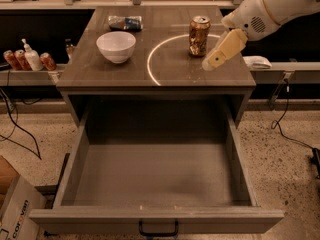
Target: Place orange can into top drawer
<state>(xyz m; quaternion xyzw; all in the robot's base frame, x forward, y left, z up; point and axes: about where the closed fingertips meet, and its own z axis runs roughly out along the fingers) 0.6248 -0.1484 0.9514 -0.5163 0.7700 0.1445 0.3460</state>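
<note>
Orange can (199, 35) stands upright on the counter (95, 74), inside a white ring (149, 65); its label is unreadable. End effector (209, 63) hangs just right of the can; it is fully open. Top drawer (155, 218) is pulled open below. White bowl (116, 45) sits at left.

High frontal view, jaws upper right

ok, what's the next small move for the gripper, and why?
Probably shift the gripper left and a little farther back to meet the shiny golden-orange metal can: it hangs just right of the upright can, apart from it, and the wide grey wooden drawer already stands open.
</note>
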